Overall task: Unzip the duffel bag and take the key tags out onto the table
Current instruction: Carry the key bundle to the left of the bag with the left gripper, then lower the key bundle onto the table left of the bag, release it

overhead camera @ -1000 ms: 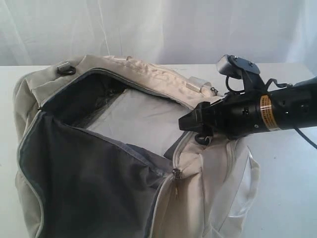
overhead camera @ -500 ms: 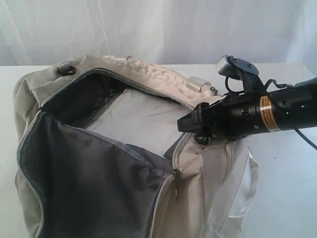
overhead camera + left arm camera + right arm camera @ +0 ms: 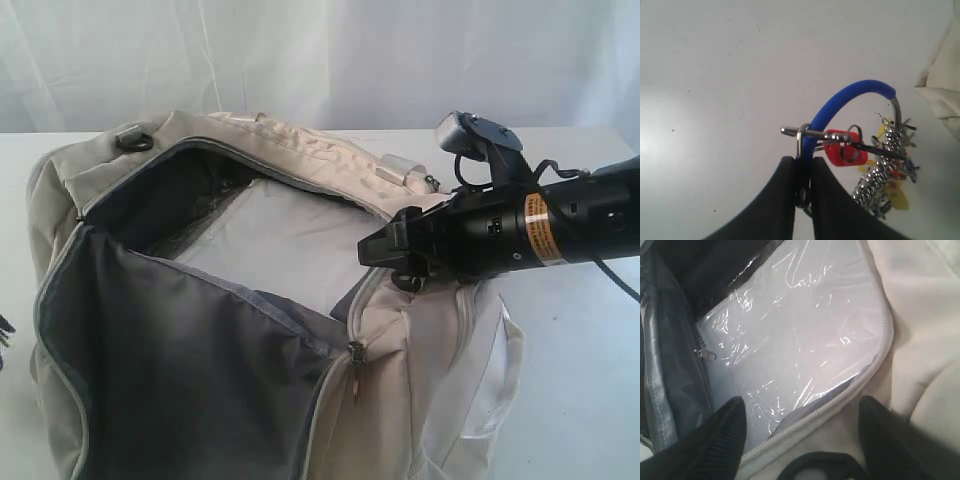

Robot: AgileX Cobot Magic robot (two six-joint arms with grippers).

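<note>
At far left, grips the blue loop (image 3: 840, 102) of the key tags (image 3: 842, 147) with the left gripper (image 3: 802, 170), jaws pressed together on it, over the white table (image 3: 715, 75), outside the bag. In the middle, shows the duffel bag (image 3: 430, 340) unzipped, dark grey lining (image 3: 180, 350) and a clear plastic panel (image 3: 800, 330) exposed. At right, has the right gripper (image 3: 802, 407) at the bag's right rim, fingers (image 3: 725, 430) wide apart, empty.

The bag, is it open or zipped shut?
Open. The bag gapes wide, showing its grey lining and plastic-covered bottom.
</note>
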